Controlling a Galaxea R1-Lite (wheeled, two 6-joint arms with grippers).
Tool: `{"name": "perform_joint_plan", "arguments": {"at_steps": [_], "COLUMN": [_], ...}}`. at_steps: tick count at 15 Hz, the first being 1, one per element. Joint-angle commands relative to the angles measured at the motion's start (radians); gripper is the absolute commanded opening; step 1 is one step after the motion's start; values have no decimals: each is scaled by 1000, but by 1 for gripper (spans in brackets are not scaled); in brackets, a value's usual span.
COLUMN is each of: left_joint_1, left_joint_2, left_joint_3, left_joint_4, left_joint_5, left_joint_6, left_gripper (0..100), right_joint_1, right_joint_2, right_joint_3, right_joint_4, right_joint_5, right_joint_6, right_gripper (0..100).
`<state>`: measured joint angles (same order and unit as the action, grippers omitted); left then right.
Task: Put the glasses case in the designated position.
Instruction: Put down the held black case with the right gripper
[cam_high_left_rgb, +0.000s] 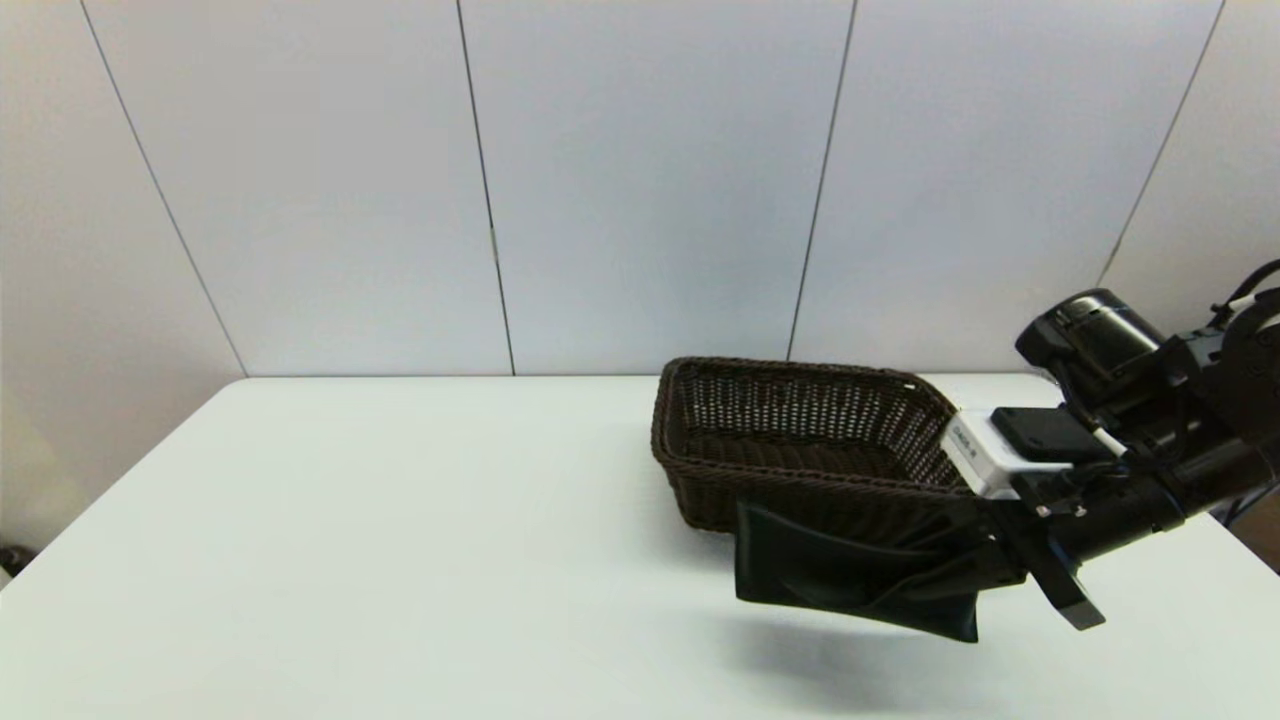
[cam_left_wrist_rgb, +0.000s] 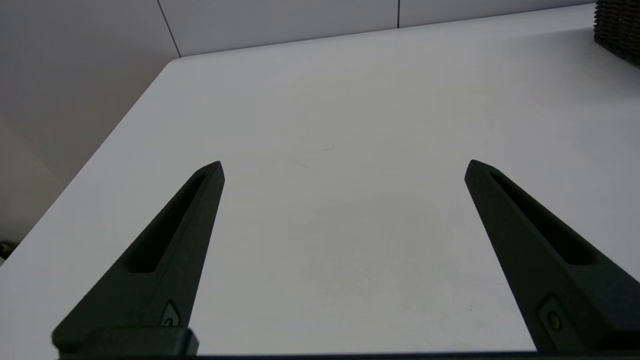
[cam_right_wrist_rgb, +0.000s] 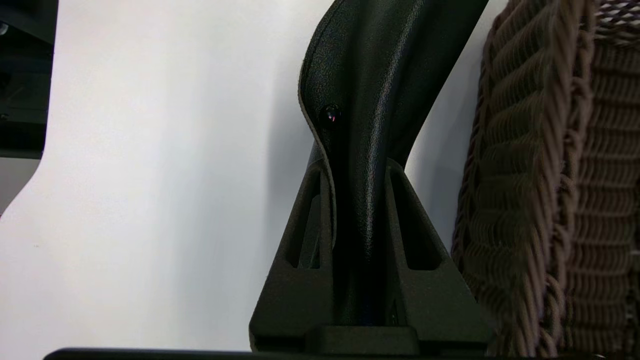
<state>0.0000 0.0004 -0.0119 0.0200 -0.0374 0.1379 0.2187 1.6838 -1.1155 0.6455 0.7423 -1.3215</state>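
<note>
**Case clamped by right fingers, held off the worktop at the basket's near wall**

Glasses case (cam_high_left_rgb: 850, 580): black pouch, held in the air just in front of the near wall of the basket (cam_high_left_rgb: 800, 440), long side roughly level, far-right corner drooping. Its shadow falls on the worktop (cam_high_left_rgb: 400, 520) below, at about 6 o'clock from the case, so it is clear of the surface.

Right gripper (cam_high_left_rgb: 975, 575): comes in from 3 o'clock; fingers closed tight on the case's right end. In the right wrist view the case (cam_right_wrist_rgb: 365, 100) stands edge-on between the two fingers (cam_right_wrist_rgb: 300, 270), pinched flat, then widening past the tips; the small snap button (cam_right_wrist_rgb: 331, 114) shows on the side facing away from the basket.

Edges and room: the basket's woven wall (cam_right_wrist_rgb: 550, 200) runs just beside the case; I cannot tell whether they touch. Open worktop spreads from the case toward 9 o'clock, as far as the left edge.

View differences: only the right wrist view shows the snap and the clamp line. The head and right wrist views both show the basket's interior and the shadow.

Left gripper (cam_left_wrist_rgb: 345, 167): low over bare worktop on the left side, fingers wide apart, holding nothing; a basket corner (cam_left_wrist_rgb: 620, 30) shows far off. It does not show in the head view.
</note>
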Motion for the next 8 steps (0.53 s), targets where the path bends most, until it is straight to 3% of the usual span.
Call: {"name": "perform_joint_plan", "arguments": {"at_steps": [1,8], "left_joint_1": [0,0], "left_joint_2": [1,1], "left_joint_3": [0,0], "left_joint_4": [0,0], "left_joint_5": [1,-1], "left_joint_6": [0,0], "left_gripper": [100,100], "right_joint_1": [-2,-12], "right_joint_2": [-75,-142], "right_joint_3": [-44,-191], "right_joint_4": [3,0], "right_joint_5": [8,8], "right_joint_6": [16,107], "right_gripper": [0,0]}}
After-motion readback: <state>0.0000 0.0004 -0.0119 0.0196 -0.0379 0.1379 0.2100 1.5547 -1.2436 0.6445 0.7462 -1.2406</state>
